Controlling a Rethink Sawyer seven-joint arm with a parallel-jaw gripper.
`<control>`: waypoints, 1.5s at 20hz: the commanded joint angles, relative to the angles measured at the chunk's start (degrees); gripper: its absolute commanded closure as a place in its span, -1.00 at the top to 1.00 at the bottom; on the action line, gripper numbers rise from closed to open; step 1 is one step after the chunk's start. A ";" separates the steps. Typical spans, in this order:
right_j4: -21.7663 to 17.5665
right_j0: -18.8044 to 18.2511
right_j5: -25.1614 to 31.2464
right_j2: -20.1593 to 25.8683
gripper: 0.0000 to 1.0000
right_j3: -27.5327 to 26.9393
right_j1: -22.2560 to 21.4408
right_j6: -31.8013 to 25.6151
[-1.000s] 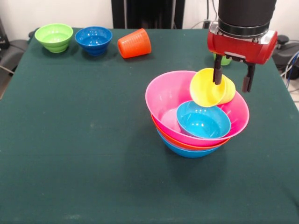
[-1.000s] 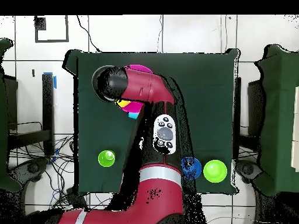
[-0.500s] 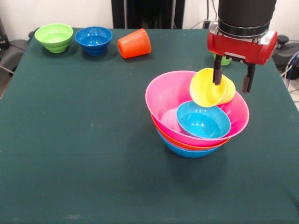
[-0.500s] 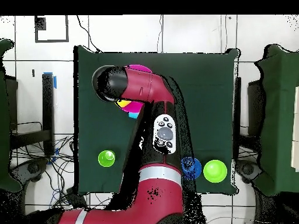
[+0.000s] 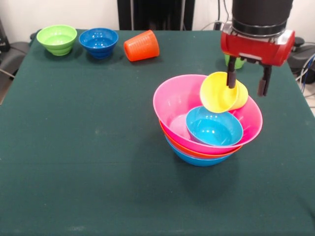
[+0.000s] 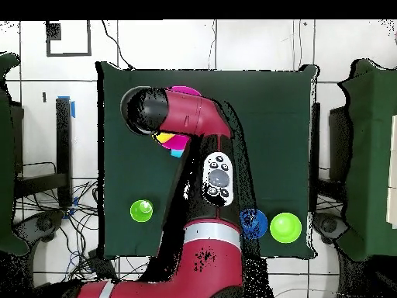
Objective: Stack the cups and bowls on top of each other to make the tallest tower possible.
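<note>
Far left: light green bowl [image 5: 57,39], dark blue bowl [image 5: 99,42], orange cup [image 5: 141,45] on its side. Mid-table, the tower [image 5: 206,123]: cyan bowl [image 5: 213,126] inside pink. Yellow cup [image 5: 222,92] lies tilted on pink's far rim. My gripper [image 5: 247,84] spread open above it, one finger apparently touching the cup.

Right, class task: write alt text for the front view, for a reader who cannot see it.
A yellow cup lies tilted on its side in a pink bowl stacked on two more bowls, beside a small cyan bowl, with the robot's open claw around its rim. A green bowl, blue bowl and tipped orange cup sit along the table's far edge.
</note>
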 commanded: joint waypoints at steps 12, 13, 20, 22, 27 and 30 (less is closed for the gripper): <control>0.73 9.08 21.58 0.23 1.00 -5.72 -6.93 9.88; 0.63 9.54 22.68 -0.18 1.00 -6.60 -7.03 10.50; 0.92 12.28 -8.39 1.97 1.00 2.95 -5.40 11.30; 1.93 10.15 -17.15 6.37 1.00 8.03 -5.90 9.20; 1.97 2.71 -27.74 17.83 1.00 15.58 -6.22 3.44; 1.17 -1.35 -30.65 23.51 1.00 17.99 -5.51 2.65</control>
